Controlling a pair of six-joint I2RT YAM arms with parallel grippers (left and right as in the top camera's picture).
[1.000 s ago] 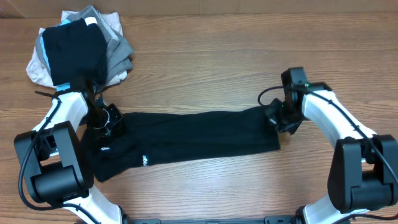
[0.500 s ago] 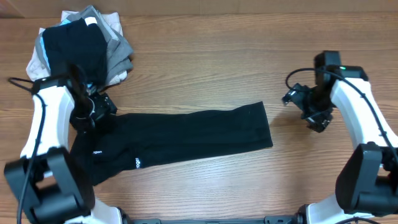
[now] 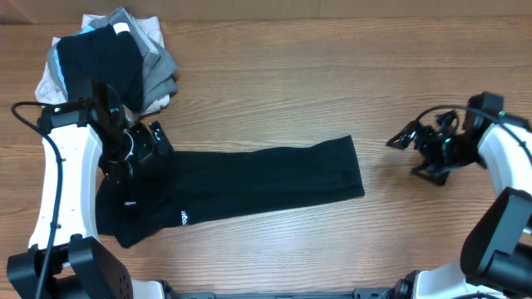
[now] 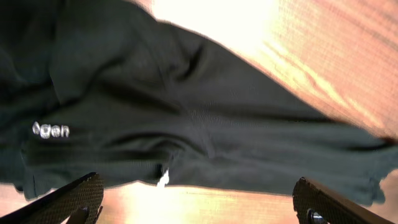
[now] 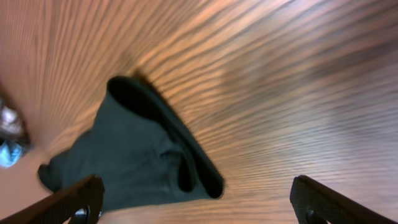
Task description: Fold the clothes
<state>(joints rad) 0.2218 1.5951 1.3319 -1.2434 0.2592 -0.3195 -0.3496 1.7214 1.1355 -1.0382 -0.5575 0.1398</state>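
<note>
Left gripper (image 3: 143, 143) hangs spread wide and empty over the rumpled left end of the shirt (image 3: 249, 183), near the pile (image 3: 108, 62). The shirt lies as a long band across mid-table. Right gripper (image 3: 413, 154), also wide and empty, sits clear of its right edge. A pinch catching only the top layer could pull the fold apart or skew it.

Left arm (image 3: 71, 178): white link shells, black joint housings, thin black cable (image 3: 52, 199) along the outer side. Right arm (image 3: 509, 158): same white-and-black build, black cable loop (image 3: 440, 108) at the wrist.
</note>
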